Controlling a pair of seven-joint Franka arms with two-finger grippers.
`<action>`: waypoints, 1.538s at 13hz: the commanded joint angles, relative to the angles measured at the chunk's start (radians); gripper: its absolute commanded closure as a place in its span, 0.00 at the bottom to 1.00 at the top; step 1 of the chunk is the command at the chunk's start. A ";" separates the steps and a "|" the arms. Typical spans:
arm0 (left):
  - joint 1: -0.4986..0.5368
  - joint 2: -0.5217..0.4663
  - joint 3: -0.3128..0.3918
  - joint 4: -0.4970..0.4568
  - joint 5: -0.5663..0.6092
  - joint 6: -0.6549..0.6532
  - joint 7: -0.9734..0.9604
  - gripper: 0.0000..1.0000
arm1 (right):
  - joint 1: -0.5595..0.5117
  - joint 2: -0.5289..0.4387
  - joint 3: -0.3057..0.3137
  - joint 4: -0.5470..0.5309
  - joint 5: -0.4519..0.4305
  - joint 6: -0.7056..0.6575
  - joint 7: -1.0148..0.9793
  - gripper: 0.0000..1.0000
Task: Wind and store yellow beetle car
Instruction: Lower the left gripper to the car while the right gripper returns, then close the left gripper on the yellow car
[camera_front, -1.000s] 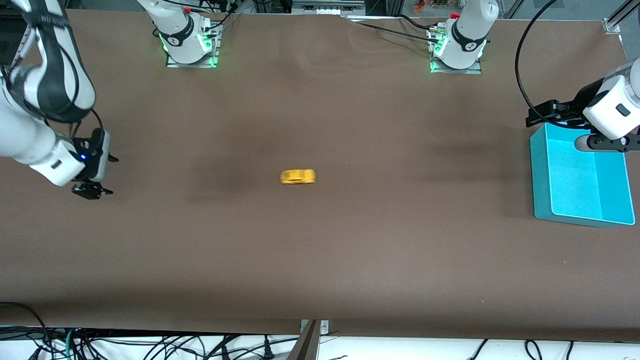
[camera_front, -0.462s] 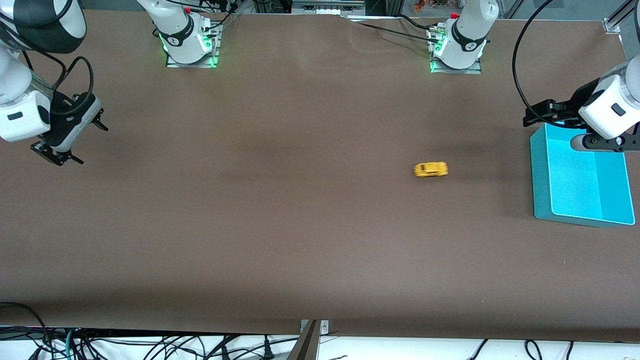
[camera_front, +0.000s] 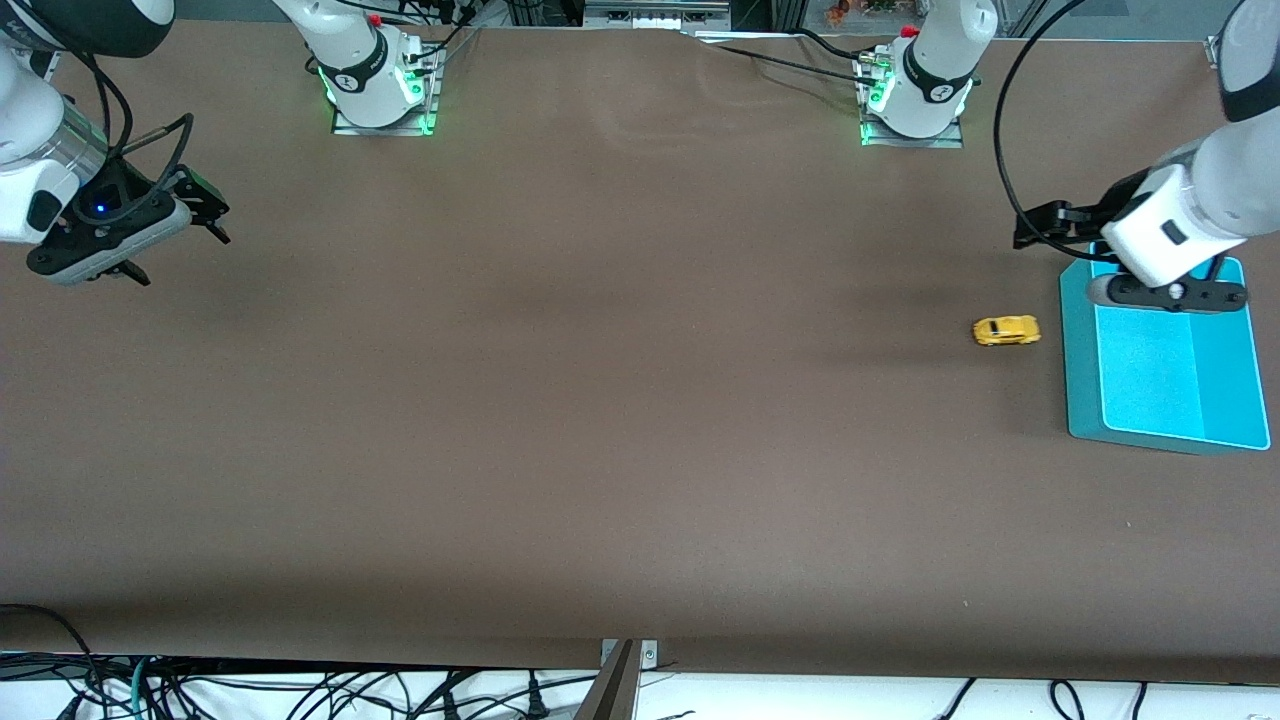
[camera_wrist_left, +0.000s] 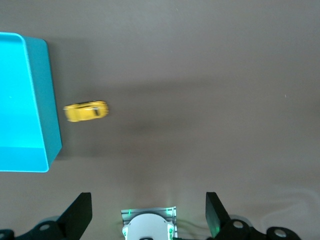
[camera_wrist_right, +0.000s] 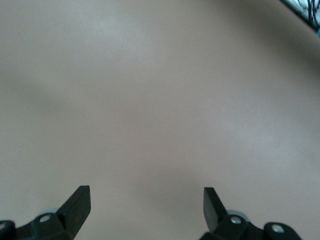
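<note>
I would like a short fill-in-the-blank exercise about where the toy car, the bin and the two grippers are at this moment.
1. The yellow beetle car stands on the table beside the teal ____.
2. The left gripper hangs over the table beside the bin with its fingers ____.
3. The right gripper, also open, holds ____.
4. The car's colour is ____.

Missing words: bin; open; nothing; yellow

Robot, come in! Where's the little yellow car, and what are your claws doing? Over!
Left gripper open over the table beside the teal bin. Right gripper open, waiting at its end of the table. Yellow beetle car on the table beside the bin, not inside. Nothing between car and bin.
</note>
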 joint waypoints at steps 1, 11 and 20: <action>0.015 -0.014 -0.006 -0.044 -0.003 -0.011 0.080 0.00 | 0.043 -0.014 -0.068 0.008 0.051 -0.033 0.101 0.00; 0.099 -0.038 0.000 -0.400 0.110 0.303 1.037 0.00 | 0.084 -0.034 -0.116 0.008 0.057 -0.059 0.278 0.00; 0.255 -0.083 0.001 -0.834 0.130 0.889 1.488 0.00 | 0.104 -0.027 -0.065 0.017 0.055 -0.056 0.347 0.00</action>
